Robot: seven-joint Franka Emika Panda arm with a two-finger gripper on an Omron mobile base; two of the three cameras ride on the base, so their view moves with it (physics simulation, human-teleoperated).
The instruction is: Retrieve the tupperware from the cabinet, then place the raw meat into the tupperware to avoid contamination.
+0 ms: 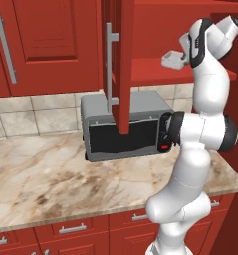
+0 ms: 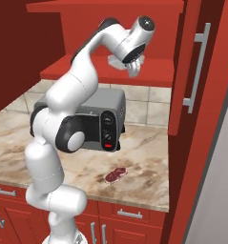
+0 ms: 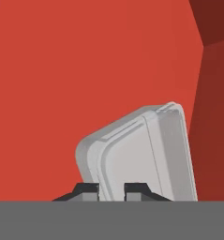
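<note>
Counted were one tupperware [image 3: 141, 154], one raw meat [image 2: 115, 175], one toaster oven [image 1: 125, 129] (grey), and one gripper [image 3: 111, 189].

Grey toaster oven [image 1: 125, 127] on marble counter [image 1: 56, 184], back vs tiled backsplash [image 1: 36, 117]; dark glass door, 2 knobs + red button on its right panel. Low red drawers [image 2: 129, 214] w/ short horiz silver handles run under counter edge.
</note>
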